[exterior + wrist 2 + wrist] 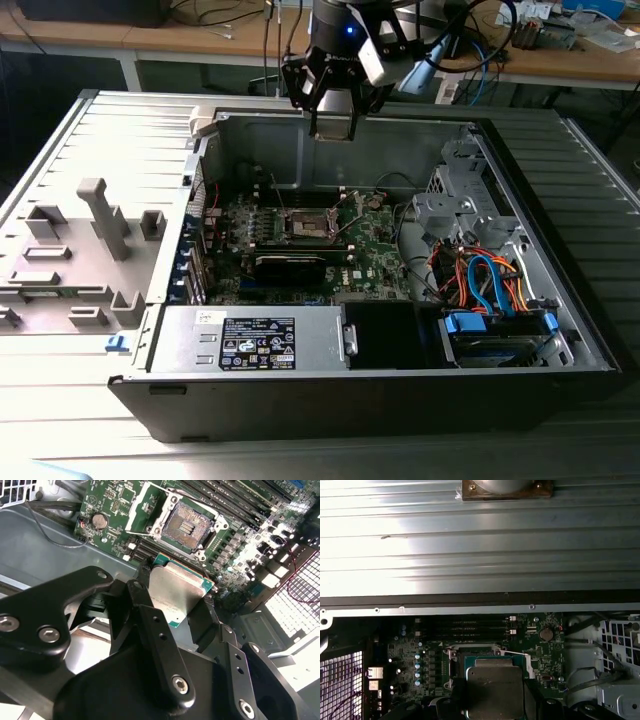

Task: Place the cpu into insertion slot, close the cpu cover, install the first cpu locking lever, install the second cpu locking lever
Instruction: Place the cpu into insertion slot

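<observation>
Two fingers (pixel 142 612) of my gripper (pixel 170 607) clamp the cpu (pixel 177 590) by opposite edges, holding it level, metal top up, well above the bare insertion slot (pixel 182 527), whose cpu cover (pixel 136 514) stands swung open to admit it.

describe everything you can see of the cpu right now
The cpu is a flat square chip, dull silver-grey metal top on a thin green base. The gripper grips two opposite edges between its black jaws, holding it in the air over the circuit board, near the open insertion slot but not in it.
</observation>
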Tool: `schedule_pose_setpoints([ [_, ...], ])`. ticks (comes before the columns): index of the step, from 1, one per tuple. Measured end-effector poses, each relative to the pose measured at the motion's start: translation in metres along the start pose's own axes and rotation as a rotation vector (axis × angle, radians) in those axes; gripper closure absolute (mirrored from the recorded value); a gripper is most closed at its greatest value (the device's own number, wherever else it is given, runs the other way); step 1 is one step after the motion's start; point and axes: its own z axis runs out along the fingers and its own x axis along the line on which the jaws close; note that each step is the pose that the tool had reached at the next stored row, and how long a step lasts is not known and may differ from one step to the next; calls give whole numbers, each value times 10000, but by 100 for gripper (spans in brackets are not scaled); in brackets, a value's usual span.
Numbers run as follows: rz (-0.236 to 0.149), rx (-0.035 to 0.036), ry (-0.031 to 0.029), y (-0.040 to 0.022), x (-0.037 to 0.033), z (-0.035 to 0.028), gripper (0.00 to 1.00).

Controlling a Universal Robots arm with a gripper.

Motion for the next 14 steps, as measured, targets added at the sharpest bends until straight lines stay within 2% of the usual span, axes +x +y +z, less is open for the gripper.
schedule_pose_setpoints([
  [14, -2, -3, -1, -16, -2, 17, 45],
])
